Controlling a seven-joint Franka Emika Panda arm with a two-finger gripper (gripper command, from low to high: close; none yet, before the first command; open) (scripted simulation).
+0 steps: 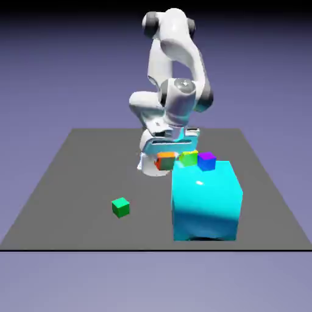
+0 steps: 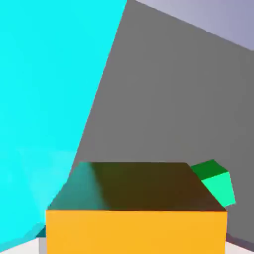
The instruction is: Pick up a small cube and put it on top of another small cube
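State of tool: the tool [image 1: 165,157] is clamped on the small cube with the orange top [image 1: 165,161]. In the hand view, the cube fills the space between the two fingertips, with one end against each side; this opposed contact is what keeps it from dropping.

Position of workpiece: directly below the body of the tool, apparently raised off the table [image 1: 85,177], presumably so that it can travel without dragging. Its upper face looks nearly level, an attitude suited to stacking.

Surroundings: the cyan block [image 1: 206,201] stands beside the tool, towards the exterior view's right and closer to the camera. The yellow-green cube [image 1: 189,158] and the blue-violet cube [image 1: 207,161] appear at the top of this block, just beside the tool; if they rest there, the block serves as their raised support. The small green cube [image 1: 120,207] sits on the table, lower than the tool and out to the exterior view's left.

Next operation, by judgement: keep the clamp, position the workpiece over the receiving cube, lower it squarely and only then release. Which cube is to receive it cannot be determined. Caution: passing too low beside the block could knock its neighbours or twist the workpiece in the grip
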